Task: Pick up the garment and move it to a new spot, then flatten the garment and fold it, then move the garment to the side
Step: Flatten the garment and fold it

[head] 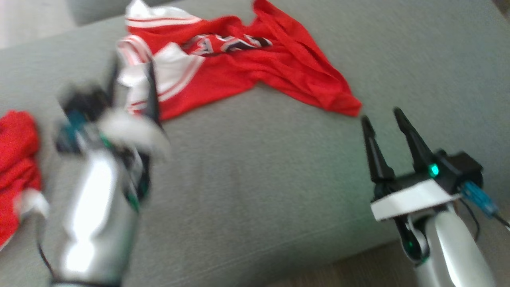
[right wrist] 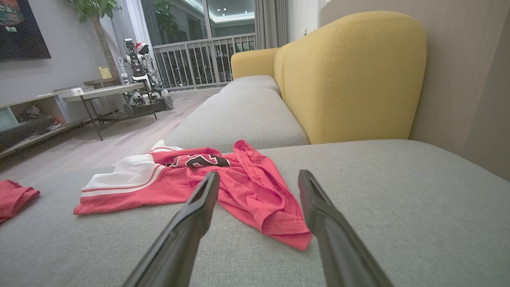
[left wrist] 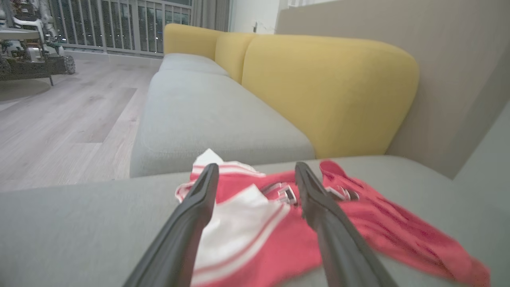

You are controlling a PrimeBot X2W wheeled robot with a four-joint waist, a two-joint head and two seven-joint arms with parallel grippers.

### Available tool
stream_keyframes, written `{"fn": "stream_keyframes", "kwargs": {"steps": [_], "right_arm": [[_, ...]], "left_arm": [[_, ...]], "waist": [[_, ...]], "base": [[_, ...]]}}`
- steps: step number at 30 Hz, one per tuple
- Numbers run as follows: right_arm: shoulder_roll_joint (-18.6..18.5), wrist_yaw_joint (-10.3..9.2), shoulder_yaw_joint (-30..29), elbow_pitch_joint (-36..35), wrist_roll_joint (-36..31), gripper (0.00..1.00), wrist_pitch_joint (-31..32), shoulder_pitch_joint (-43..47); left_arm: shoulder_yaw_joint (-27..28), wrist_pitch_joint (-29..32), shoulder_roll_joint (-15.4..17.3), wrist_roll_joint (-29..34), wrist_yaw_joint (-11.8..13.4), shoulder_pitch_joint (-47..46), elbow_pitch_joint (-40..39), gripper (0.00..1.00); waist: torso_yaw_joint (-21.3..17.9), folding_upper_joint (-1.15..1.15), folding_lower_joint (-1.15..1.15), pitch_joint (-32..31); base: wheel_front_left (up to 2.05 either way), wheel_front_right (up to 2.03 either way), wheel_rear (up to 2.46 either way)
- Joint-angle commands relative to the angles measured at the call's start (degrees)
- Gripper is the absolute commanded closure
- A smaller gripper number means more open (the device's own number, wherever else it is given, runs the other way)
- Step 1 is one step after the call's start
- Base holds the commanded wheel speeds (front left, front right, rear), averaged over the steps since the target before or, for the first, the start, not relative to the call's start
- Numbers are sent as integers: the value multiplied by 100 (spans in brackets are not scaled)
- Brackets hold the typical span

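Lying on the grey sofa seat [head: 259,179]: red-and-white garment [head: 247,59], crumpled, free of our grippers.
Left gripper [head: 132,65]: we see fingers spread apart, empty, at the garment's white edge.
Right gripper [head: 380,114]: spread, empty, near its red corner.

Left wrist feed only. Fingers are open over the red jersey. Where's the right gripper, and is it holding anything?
Observer: The right gripper is open and holds nothing. In the head view its fingertips sit just beside the jersey's near right corner.
Operator: Anything else on the seat I'm missing?
Observer: Yes, a second red garment lies bunched on the grey cushion at the far left of the head view, apart from the jersey.
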Motion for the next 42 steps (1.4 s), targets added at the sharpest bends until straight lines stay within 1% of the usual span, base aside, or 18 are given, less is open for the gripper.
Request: {"fn": "stream_keyframes", "kwargs": {"steps": [1, 2, 4, 8, 12, 17, 20, 22, 25, 32, 35, 36, 38, 39, 40, 41, 42], "right_arm": [[3, -1, -25, -241, -54, 0, -51, 141], [3, -1, -62, -248, -47, 0, -49, 239], [3, -1, -100, -241, -45, 0, -44, 436], [3, -1, -134, -238, -32, 0, -45, 680], [3, -1, -129, -259, 24, 0, -24, 693], [3, -1, -41, -342, 20, 0, 22, 623], [3, -1, 16, -413, 32, 0, 28, 547], [3, -1, 71, -456, 45, 0, 30, 497], [3, -1, 155, -510, 49, 0, 27, 430], [3, -1, 257, -603, 65, 0, -1, 242], [3, -1, 266, -587, 87, 0, -18, 193], [3, -1, 282, -573, 114, 0, -27, 176], [3, -1, 286, -558, 134, 0, -35, 171], [3, -1, 285, -550, 141, 0, -38, 169], [3, -1, 284, -540, 146, 0, -41, 167], [3, -1, 284, -527, 149, 0, -43, 163], [3, -1, 283, -510, 149, 0, -45, 159]], "left_arm": [[111, -33, 15, 223, -1, 423, -581, 0], [74, -33, -58, 318, -6, 770, -771, 0], [67, -34, -178, 523, 97, 1350, -1040, 0], [163, -34, -386, 719, 261, 2135, -1459, 0], [276, -34, -479, 747, 334, 2535, -1728, 0], [379, -34, -503, 835, 325, 2616, -1800, 0], [487, -34, -507, 928, 307, 2459, -1708, 0], [551, -34, -456, 1012, 300, 2244, -1469, 0], [594, 5, -309, 1106, 272, 1706, -859, 0], [634, 424, 26, 1131, 55, 199, 534, 0], [668, 541, 145, 1156, 98, -260, 1066, 0], [696, 586, 204, 1147, 118, -494, 1391, 0], [682, 580, 224, 1136, 73, -684, 1659, 0], [655, 574, 224, 1130, 7, -764, 1778, 21], [620, 530, 227, 1133, -66, -842, 1872, 90], [581, 465, 236, 1152, -117, -909, 1952, 100], [543, 392, 243, 1175, -156, -966, 2015, 100]], "waist": [[461, 0, 0, -400], [534, 0, 0, -466], [658, 0, 0, -593], [753, 0, 0, -761], [766, 0, 0, -788], [687, 0, 0, -706], [563, 0, 0, -539], [450, 0, 0, -372], [286, 0, 0, -102], [-131, 0, 0, 531], [-260, 0, 0, 659], [-325, 0, 0, 702], [-358, 0, 0, 719], [-369, 0, 0, 725], [-375, 0, 0, 729], [-378, 0, 0, 725], [-378, 0, 0, 717]], "base": [[0, 0, 0], [0, 0, 0], [0, 0, 0], [0, 0, 0], [0, 0, 0], [0, 0, 0], [0, 0, 0], [0, 0, 0], [0, 0, 0], [0, 0, 0], [0, 0, 0], [0, 0, 0], [0, 0, 0], [0, 0, 0], [0, 0, 0], [0, 0, 0], [0, 0, 0]]}}
